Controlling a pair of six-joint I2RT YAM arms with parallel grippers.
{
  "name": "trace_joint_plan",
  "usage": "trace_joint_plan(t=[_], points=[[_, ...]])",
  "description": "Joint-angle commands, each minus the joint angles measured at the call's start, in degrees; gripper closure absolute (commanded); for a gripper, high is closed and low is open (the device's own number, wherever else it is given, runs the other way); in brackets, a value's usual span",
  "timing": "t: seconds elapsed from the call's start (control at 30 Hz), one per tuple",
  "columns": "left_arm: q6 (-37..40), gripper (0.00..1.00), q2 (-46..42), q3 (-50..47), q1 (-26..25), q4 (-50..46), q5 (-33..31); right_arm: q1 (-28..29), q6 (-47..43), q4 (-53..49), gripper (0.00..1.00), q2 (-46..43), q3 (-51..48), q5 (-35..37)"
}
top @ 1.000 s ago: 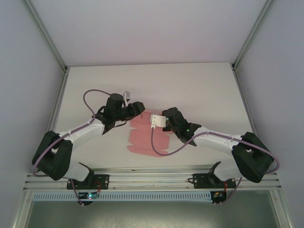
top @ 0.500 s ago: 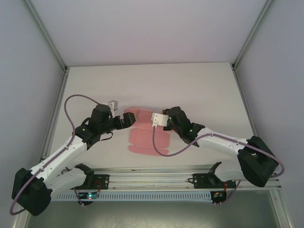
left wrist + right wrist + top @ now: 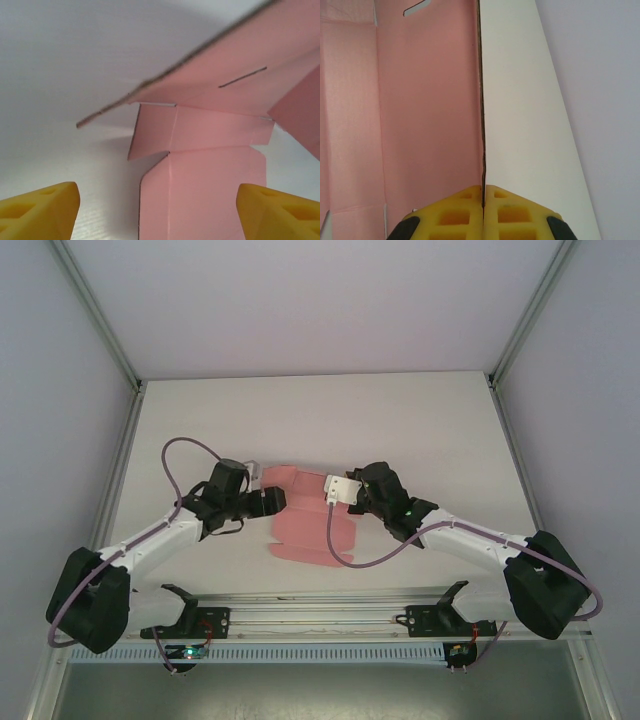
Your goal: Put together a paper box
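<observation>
The paper box [image 3: 300, 535] is a pink die-cut card sheet, partly flat on the white table [image 3: 420, 430] between the two arms. My right gripper [image 3: 483, 189] is shut on the edge of one panel of it and holds that panel [image 3: 430, 100] up on edge. In the top view this gripper [image 3: 336, 502] is at the sheet's upper right. My left gripper [image 3: 272, 502] is at the sheet's left edge, low over the table and open. Its yellow fingers [image 3: 40, 210] straddle a flat pink flap [image 3: 210, 190], with the lifted panel [image 3: 240, 75] beyond it.
The table is enclosed by pale walls with aluminium posts [image 3: 95, 310] at the back corners. A metal rail [image 3: 320, 615] runs along the near edge, where both arm bases are bolted. Purple cables [image 3: 340, 545] loop over the arms and over the sheet.
My left arm swung back from the sheet's upper left corner and came down at its left edge, its jaws opening wider. The right gripper kept its hold and shifted slightly.
</observation>
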Motion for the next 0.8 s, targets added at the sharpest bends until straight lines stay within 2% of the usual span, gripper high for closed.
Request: trace_joint_plan(t=[0.0,0.27,0.33,0.47,0.5,0.77], points=[[2.2,0.27,2.2,0.4,0.9,5.9,-1.6,-1.2,2.1,-0.5,1.0,0.2,0.4,-2.5],[2.0,0.35,8.4,1.9,0.9,10.8,-0.8,-2.1,3.0,-0.6,1.0,-0.5,0.3,-5.1],[1.6,0.44,9.8,2.1,0.9,12.0,0.4,-2.2,3.2,-0.6,1.0,-0.5,0.3,-5.1],[1.6,0.68,10.4,2.7,0.6,12.5,1.5,-2.3,3.7,-1.1,1.0,-0.1,0.8,-5.1],[1.9,0.7,10.2,2.6,0.3,12.7,1.2,-2.3,3.8,-1.3,1.0,0.0,0.8,-5.0],[1.7,0.76,9.8,2.1,-1.4,12.2,-0.1,-2.3,4.7,-1.8,1.0,0.1,1.5,-4.8]])
